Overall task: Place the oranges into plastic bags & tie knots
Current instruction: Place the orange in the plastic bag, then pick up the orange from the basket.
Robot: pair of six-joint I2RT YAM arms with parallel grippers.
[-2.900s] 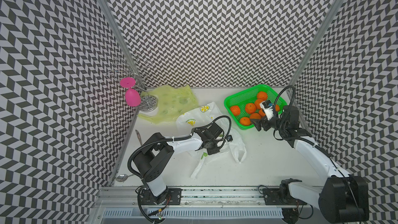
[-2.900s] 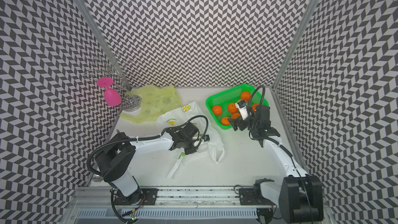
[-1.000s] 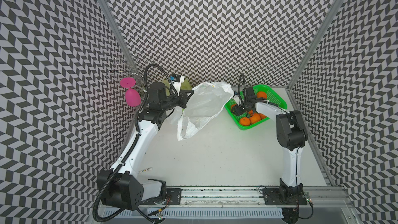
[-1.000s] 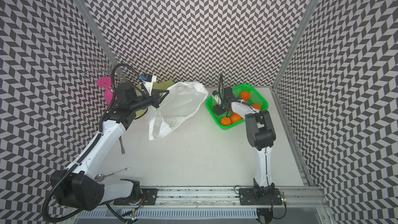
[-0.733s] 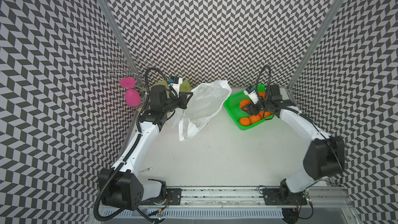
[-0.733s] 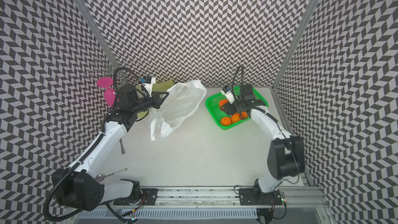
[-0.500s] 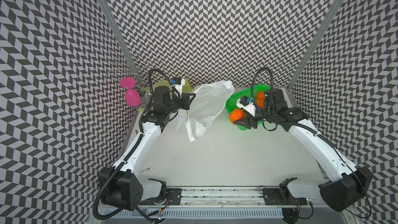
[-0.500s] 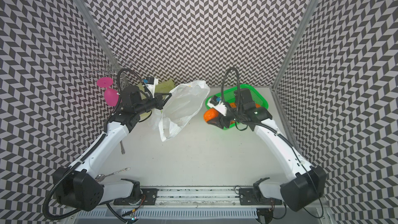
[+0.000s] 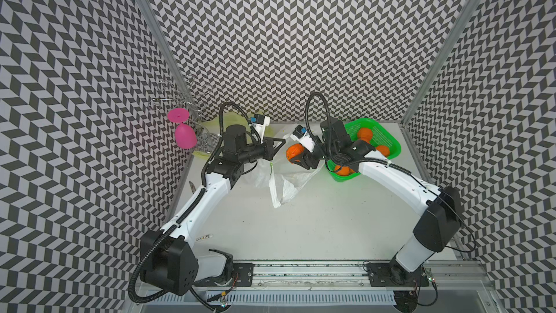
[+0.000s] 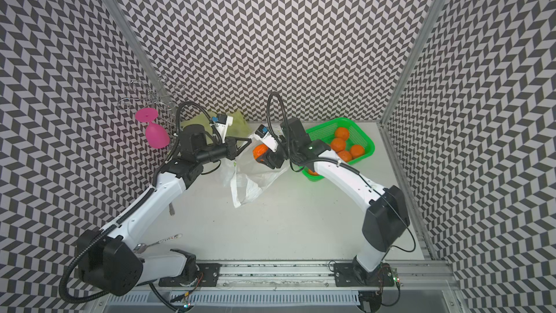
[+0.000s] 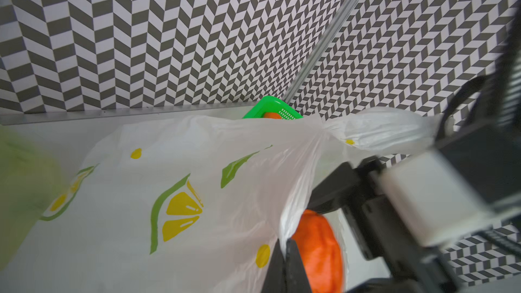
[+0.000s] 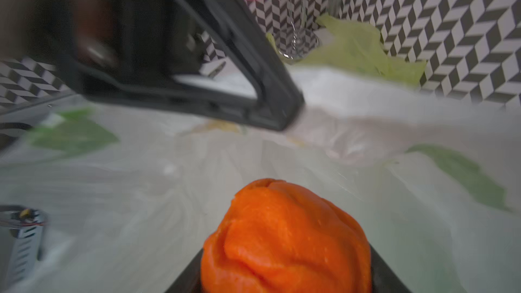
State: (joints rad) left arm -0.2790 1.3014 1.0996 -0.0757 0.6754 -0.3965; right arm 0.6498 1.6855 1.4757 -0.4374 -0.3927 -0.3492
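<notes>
On my table (image 9: 301, 221), the white lemon-print bag (image 9: 285, 182) hangs near the middle of the far edge, its lower end on the surface. The green basket (image 9: 388, 146) sits in the far right corner. The yellow-green bag (image 10: 240, 121) lies crumpled at the far edge, towards the left corner. My left gripper (image 9: 279, 143) is closed, pinching the white bag's rim and holding it up. My right gripper (image 9: 296, 159) clamps one orange (image 9: 293, 151) just beside that rim. The other oranges (image 10: 338, 143) lie in the basket.
</notes>
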